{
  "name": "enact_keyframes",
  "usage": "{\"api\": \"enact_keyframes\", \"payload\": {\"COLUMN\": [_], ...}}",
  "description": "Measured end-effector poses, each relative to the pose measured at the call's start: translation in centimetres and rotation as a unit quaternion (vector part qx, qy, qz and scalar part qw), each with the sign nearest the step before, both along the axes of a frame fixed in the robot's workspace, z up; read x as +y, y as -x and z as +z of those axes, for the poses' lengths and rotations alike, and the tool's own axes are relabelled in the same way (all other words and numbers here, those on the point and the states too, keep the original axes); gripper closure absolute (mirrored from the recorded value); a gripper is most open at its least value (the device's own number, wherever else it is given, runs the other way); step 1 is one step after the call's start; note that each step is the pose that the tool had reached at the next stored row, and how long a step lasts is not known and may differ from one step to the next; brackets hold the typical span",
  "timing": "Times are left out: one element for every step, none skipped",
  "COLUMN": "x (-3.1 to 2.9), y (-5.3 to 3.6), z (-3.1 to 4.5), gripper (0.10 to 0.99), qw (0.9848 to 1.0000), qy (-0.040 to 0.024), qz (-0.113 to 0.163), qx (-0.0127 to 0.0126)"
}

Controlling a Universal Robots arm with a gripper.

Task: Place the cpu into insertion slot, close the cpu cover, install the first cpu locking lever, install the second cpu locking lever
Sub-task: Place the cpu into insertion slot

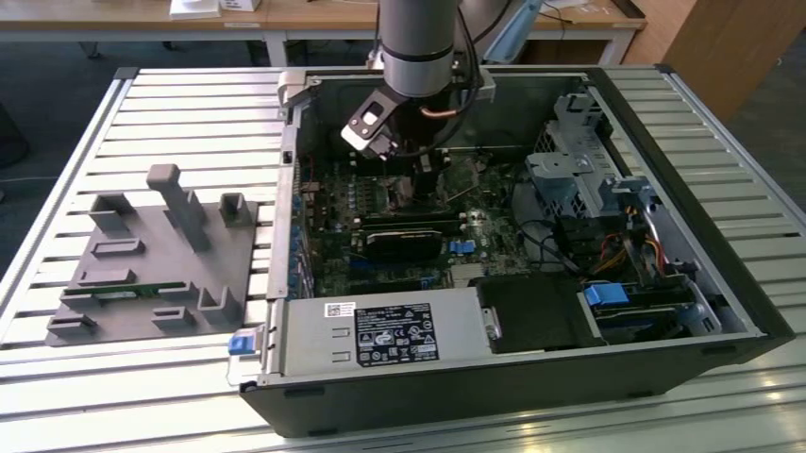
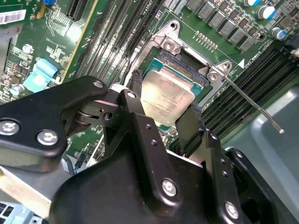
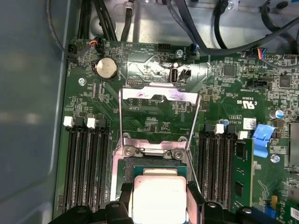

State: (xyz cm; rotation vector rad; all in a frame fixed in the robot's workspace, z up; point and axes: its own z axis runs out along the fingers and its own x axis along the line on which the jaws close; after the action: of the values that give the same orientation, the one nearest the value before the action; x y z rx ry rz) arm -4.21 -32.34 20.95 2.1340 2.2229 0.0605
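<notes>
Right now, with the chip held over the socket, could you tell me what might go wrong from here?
1. The small square silver-grey cpu, clamped in the black gripper, sits over the dark square insertion slot; lowered off-square, it might bend the contacts.
2. The thin silver cpu cover frame stands open next to the slot, and a thin metal lever rod juts out beside it; the gripper might snag either.
</notes>
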Motion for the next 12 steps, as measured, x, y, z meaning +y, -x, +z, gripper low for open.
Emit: {"api": "enact_keyframes", "payload": {"x": [0.02, 0.06, 0.11, 0.19, 0.24, 0.30, 0.34, 0.35, 0.37, 0.38, 0.39, 0.40], "y": [0.00, 0.00, 0.00, 0.00, 0.00, 0.00, 0.00, 0.00, 0.00, 0.00, 0.00, 0.00], "z": [-0.09, -0.17, -0.27, -0.37, -0.47, -0.56, -0.65, -0.73, -0.80, -0.88, -0.95, -1.00], "gripper": [0.545, 0.545, 0.545, 0.545, 0.545, 0.545, 0.545, 0.545, 0.545, 0.545, 0.545, 0.545], "qw": [1.0000, 1.0000, 1.0000, 1.0000, 1.0000, 1.0000, 1.0000, 1.0000, 1.0000, 1.0000, 1.0000, 1.0000], "qy": [0.0000, 0.0000, 0.0000, 0.0002, 0.0003, 0.0004, 0.0004, 0.0004, 0.0004, 0.0004, 0.0004, 0.0004], "qz": [0.000, 0.000, -0.001, 0.000, 0.000, -0.001, -0.001, -0.002, -0.003, -0.004, -0.006, -0.006], "qx": [0.0000, 0.0000, 0.0001, 0.0002, 0.0003, 0.0003, 0.0003, 0.0003, 0.0003, 0.0003, 0.0003, 0.0003]}}
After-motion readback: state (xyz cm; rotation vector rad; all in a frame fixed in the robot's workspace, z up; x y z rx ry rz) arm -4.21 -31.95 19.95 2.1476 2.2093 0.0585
